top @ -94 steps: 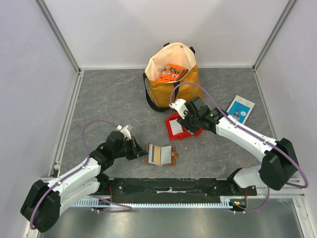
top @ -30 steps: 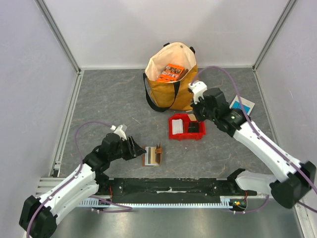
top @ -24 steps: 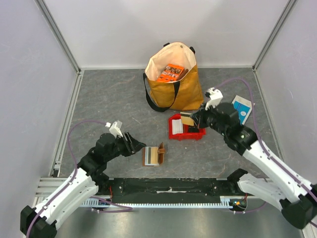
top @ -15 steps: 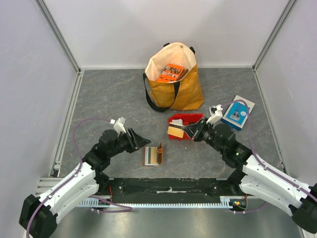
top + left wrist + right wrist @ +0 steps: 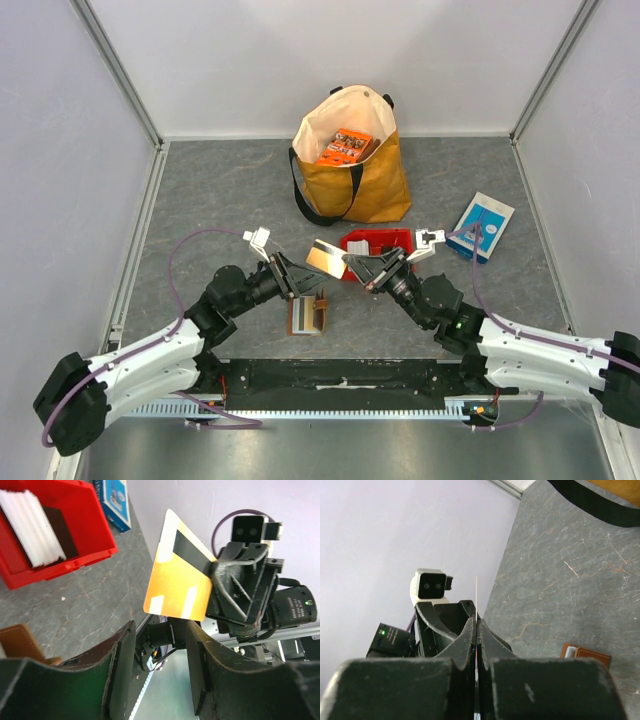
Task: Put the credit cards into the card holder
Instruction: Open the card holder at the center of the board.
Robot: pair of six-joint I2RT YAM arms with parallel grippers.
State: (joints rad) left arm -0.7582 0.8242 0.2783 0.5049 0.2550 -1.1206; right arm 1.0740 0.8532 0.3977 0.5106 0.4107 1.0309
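The holder (image 5: 308,316) lies on the tabletop (image 5: 220,200), nearest. Just above it the left hand (image 5: 300,282) has its jaws apart, facing a card (image 5: 327,258) clamped by one edge in the right hand (image 5: 352,263), in the air just off the left fingertips. Behind: a red bin (image 5: 385,233) with more cards (image 5: 35,530), a box (image 5: 485,226), a bag (image 5: 350,180)

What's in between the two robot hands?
A credit card, pinched by the right gripper, facing the open left gripper; clearest in the left wrist view.
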